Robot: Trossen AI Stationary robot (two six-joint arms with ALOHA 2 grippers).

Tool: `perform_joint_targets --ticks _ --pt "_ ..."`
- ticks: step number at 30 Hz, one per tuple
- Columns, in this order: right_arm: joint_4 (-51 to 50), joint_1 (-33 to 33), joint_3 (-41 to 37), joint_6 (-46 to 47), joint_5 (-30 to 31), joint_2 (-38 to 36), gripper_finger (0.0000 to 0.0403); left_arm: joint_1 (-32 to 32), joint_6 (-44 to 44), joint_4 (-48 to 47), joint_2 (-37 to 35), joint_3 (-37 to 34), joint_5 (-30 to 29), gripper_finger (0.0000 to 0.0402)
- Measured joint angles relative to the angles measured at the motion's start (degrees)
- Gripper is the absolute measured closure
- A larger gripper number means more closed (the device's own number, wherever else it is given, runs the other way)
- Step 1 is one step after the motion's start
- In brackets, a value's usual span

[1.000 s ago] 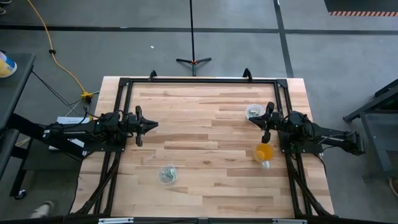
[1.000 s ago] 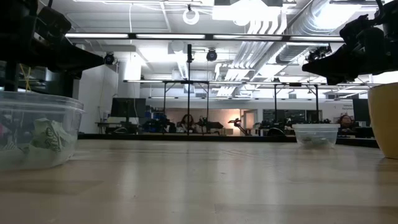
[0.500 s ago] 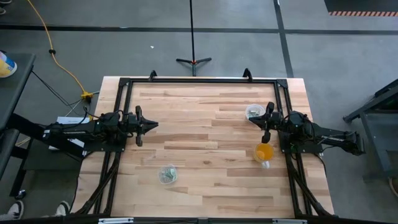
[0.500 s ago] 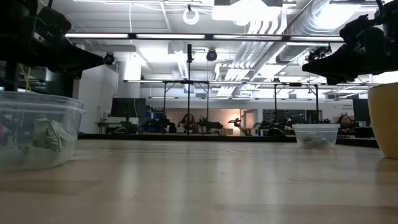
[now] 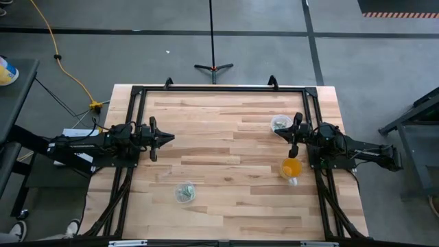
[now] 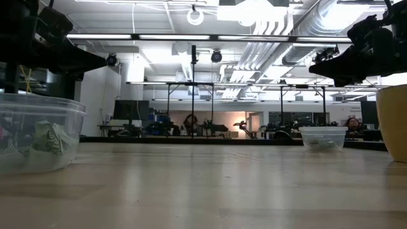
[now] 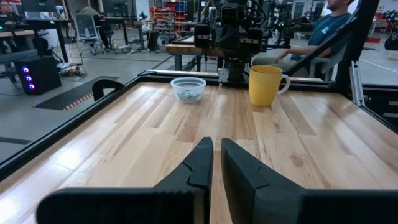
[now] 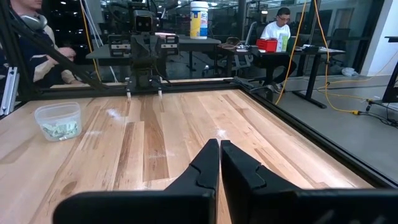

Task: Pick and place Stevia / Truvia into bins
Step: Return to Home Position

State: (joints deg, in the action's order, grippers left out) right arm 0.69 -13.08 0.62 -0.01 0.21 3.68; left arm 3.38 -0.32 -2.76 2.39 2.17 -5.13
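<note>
Two clear cups stand on their bases on the wooden table. One (image 5: 280,124) is near the far right and holds green-and-white packets (image 7: 188,93). The other (image 5: 184,193) is toward the near left and holds packets too (image 6: 51,140). I see no loose packet on the tabletop. My left gripper (image 5: 170,137) hovers partly open at the table's left side, pointing right (image 7: 216,158). My right gripper (image 5: 276,132) hovers shut at the right side, just beside the far-right cup, pointing left (image 8: 219,155). Neither gripper touches anything.
A yellow mug (image 5: 291,168) stands near the right edge, on the near side of my right gripper. A black frame (image 5: 219,88) runs round the tabletop. Bare wood (image 5: 226,151) lies between the arms. People sit beyond the table (image 7: 326,28) (image 8: 34,37).
</note>
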Motion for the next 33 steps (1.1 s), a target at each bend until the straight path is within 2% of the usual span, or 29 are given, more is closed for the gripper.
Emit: perform_joint_targets --ticks 33 --pt "0.0 0.0 0.0 0.0 0.0 0.0 0.0401 0.0 0.0 0.0 0.0 0.0 0.0 0.0334"
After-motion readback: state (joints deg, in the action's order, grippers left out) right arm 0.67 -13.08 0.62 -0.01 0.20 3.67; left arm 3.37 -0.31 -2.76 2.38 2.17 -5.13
